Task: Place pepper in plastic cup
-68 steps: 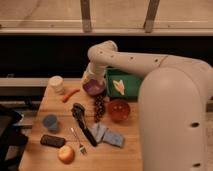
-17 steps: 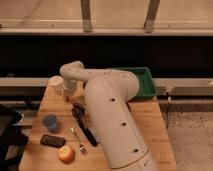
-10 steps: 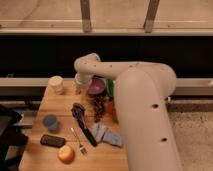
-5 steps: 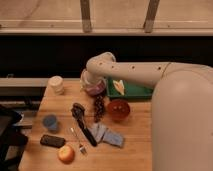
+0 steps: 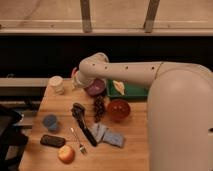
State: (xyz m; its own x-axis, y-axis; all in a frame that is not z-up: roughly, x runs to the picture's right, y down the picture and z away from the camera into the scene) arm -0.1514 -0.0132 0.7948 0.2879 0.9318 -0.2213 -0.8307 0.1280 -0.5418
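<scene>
The gripper [image 5: 76,81] is above the far left part of the table [image 5: 125,155], mostly hidden behind the white wrist of the arm. The fingers are clamped on the pepper [image 5: 73,74]. Only a small orange-red bit of it shows, at the left edge of the wrist and off the table.

Just left of the fingers stands the white cup [image 5: 56,84]. Just right of them, partly under the arm, is the purple bowl [image 5: 96,87]. Further right lies the green tray [image 5: 131,91].

The blue cup [image 5: 50,121] stands upright well in front of the fingers and a little to the left, near the table's left edge. I cannot tell what is inside it.

Also in front of the fingers lie a black tool [image 5: 82,122] and a dark bunch of grapes [image 5: 99,107]. To the right of the grapes is the orange bowl [image 5: 119,109]. Nearer the front edge are a fork [image 5: 77,141], an apple [image 5: 65,154] and a folded blue cloth [image 5: 107,135].
</scene>
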